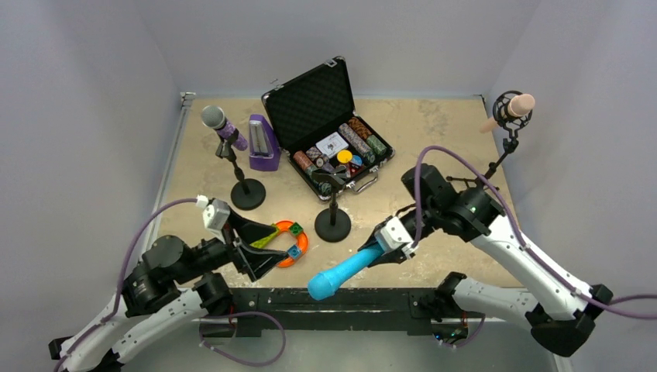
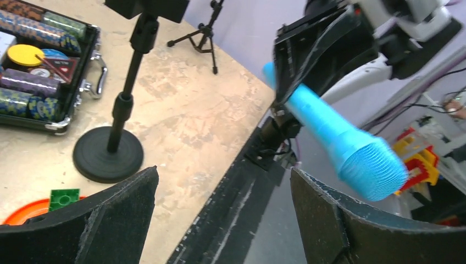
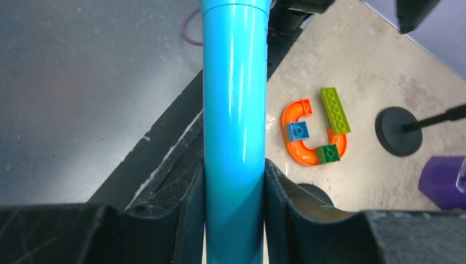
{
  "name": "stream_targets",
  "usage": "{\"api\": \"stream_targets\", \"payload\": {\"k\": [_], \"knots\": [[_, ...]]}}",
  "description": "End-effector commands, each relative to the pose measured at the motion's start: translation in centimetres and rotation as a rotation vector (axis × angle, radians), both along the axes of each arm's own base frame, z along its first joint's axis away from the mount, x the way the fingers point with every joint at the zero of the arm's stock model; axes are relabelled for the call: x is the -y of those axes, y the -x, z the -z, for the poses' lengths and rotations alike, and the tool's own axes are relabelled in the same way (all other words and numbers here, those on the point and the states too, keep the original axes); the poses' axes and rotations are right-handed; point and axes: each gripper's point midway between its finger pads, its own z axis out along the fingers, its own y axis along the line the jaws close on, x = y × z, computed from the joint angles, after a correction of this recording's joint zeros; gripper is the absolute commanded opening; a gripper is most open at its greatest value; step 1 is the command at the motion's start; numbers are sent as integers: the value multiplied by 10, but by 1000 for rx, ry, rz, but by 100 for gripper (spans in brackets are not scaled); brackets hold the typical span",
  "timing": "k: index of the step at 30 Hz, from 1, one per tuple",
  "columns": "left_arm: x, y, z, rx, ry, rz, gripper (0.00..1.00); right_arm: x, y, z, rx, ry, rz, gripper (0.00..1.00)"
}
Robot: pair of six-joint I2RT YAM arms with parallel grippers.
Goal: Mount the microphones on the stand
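One cyan microphone (image 1: 341, 273) sits clamped in the right gripper (image 1: 381, 249); left gripper (image 2: 224, 176) gapes empty. Best aligned squarely over the free stand (image 1: 333, 225).

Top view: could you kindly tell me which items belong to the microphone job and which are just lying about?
Job: cyan microphone, gripped by the right tool; purple microphone; pink microphone; empty middle stand.
Lying about: poker chip case; purple metronome; orange brick toy.
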Motion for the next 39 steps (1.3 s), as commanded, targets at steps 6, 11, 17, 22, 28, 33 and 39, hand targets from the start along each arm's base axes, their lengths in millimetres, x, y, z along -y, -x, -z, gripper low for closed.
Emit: {"api": "stream_targets", "payload": {"k": [6,11,17,22,28,33,39], "knots": [[14,-25,-31,283,64,-51,94,21,0,-47,-288,-218,138,0],[30,-20,-38,389,141,18,94,26,-8,-64,-406,-265,177,0],[54,-12,-38,427,202,130,93,24,-16,-81,-544,-224,221,0],[67,-12,-41,450,179,181,93,20,-22,-88,-637,-187,252,0],[77,-17,-45,501,197,181,93,16,-30,-84,-720,-158,279,0],[85,-23,-47,507,229,176,93,12,-36,-81,-761,-143,292,0],[90,-21,-46,536,236,198,93,9,-36,-80,-779,-137,274,0]]}}
